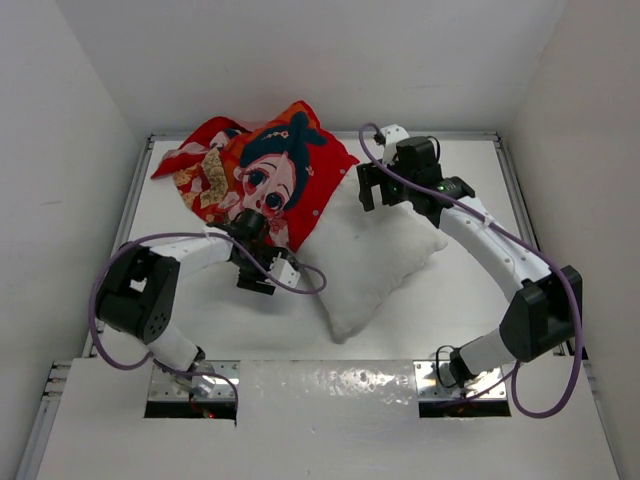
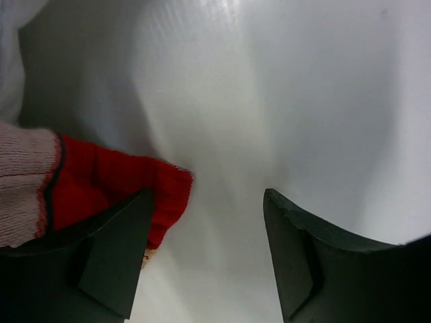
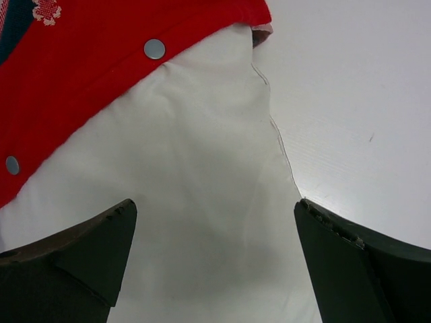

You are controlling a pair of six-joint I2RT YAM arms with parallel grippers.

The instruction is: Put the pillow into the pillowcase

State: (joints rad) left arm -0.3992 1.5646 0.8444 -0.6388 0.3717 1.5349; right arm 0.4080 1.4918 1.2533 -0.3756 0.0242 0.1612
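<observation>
Left pincer (image 2: 207,198) hangs part open, low over the white desk (image 2: 269,81), with a corner of the red cartoon-printed fabric pillowcase (image 2: 114,182) beside one finger, unclamped. Right pincer (image 3: 215,202) gapes wide above the plain white stuffed rectangular pillow (image 3: 182,168), whose far corner the pillowcase overlaps mid-desk.

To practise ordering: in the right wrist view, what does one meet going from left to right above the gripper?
pillowcase → pillow → table
</observation>
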